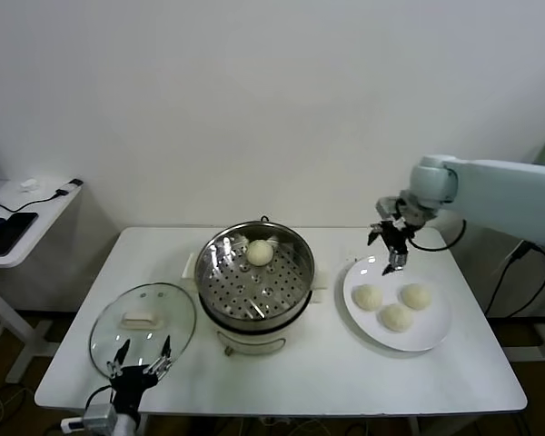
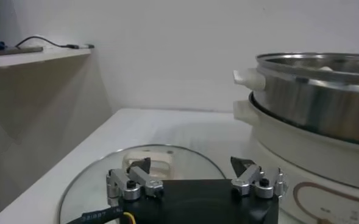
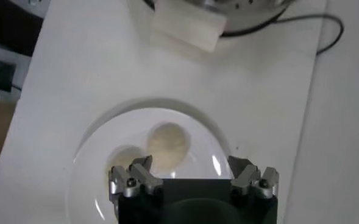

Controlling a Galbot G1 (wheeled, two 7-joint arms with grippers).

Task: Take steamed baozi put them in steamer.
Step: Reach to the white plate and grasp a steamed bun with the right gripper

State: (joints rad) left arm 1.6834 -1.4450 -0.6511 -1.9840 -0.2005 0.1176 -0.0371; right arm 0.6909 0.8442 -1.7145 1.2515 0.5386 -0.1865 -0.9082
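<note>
The steel steamer [image 1: 254, 277] stands mid-table on its cream base, with one baozi [image 1: 260, 252] on the far side of its perforated tray. Three more baozi [image 1: 367, 297], [image 1: 415, 295], [image 1: 395, 316] lie on the white plate [image 1: 427, 336] to the right. My right gripper [image 1: 392, 263] is open and empty, hovering above the plate's far-left rim. In the right wrist view it [image 3: 192, 170] hangs over the plate [image 3: 94, 152] with two baozi [image 3: 168, 145] just beyond its fingers. My left gripper [image 1: 138, 361] is open and idle above the glass lid's near edge; the steamer wall [image 2: 325, 91] shows in its view.
A round glass lid [image 1: 143, 325] with a white handle lies left of the steamer, also seen in the left wrist view [image 2: 100, 176]. A side table [image 1: 23, 218] with a phone and cables stands at far left. The steamer's cord runs behind it.
</note>
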